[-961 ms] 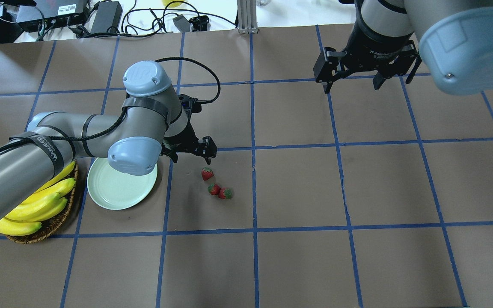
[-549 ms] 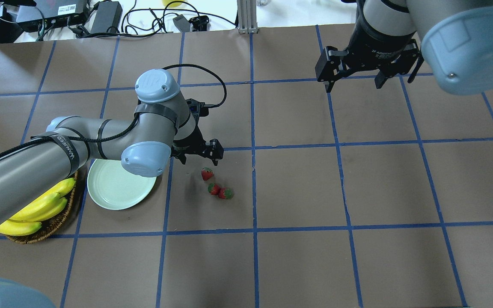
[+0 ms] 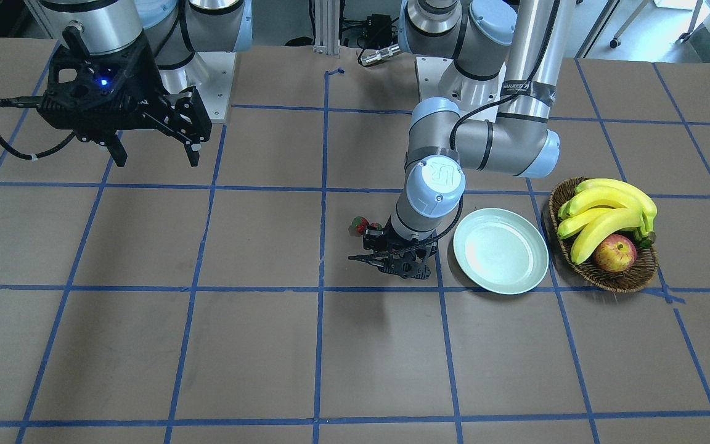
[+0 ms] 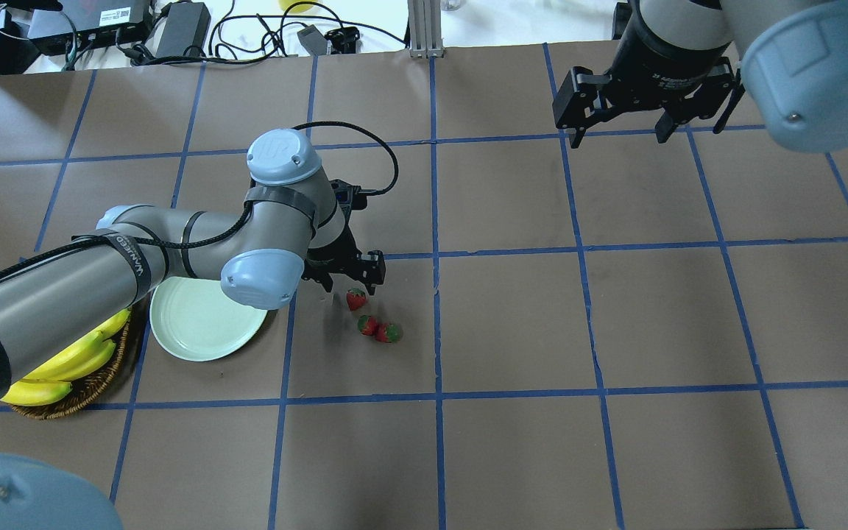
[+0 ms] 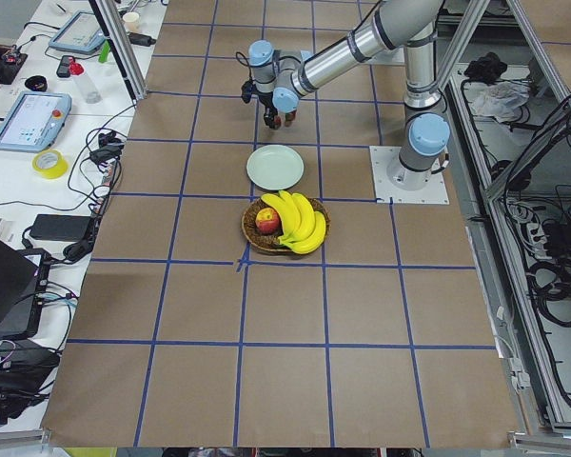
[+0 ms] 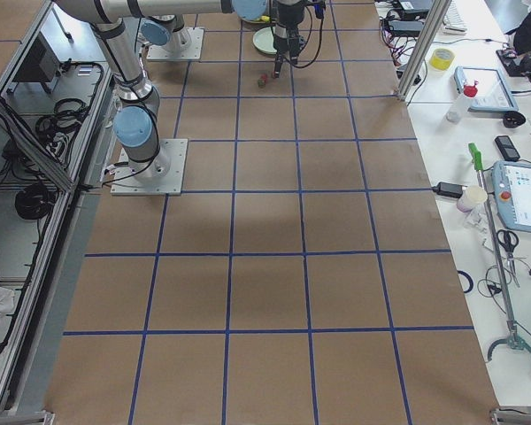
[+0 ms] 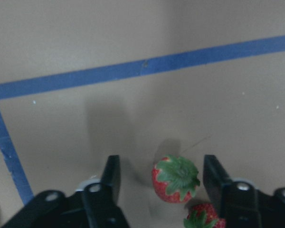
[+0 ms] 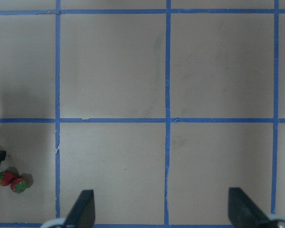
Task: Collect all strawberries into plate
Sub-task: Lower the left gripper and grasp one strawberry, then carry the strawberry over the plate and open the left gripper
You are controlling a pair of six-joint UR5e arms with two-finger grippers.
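Three strawberries lie close together on the brown table: one nearest the plate and a touching pair. My left gripper is open and low over the first strawberry. In the left wrist view that berry sits between the two fingers with gaps on both sides, and a second berry lies just beyond. The mint-white plate sits to the left, partly under my left arm, with nothing on it. My right gripper is open and holds nothing, high over the far right.
A wicker basket with bananas and a red-yellow apple stands beside the plate. Cables and electronics lie beyond the table's far edge. Two strawberries show at the left edge of the right wrist view.
My left arm has moved right and down, bringing the open gripper from beside the plate onto the nearest strawberry. My right gripper has drifted slightly right and farther away. The strawberries have not moved.
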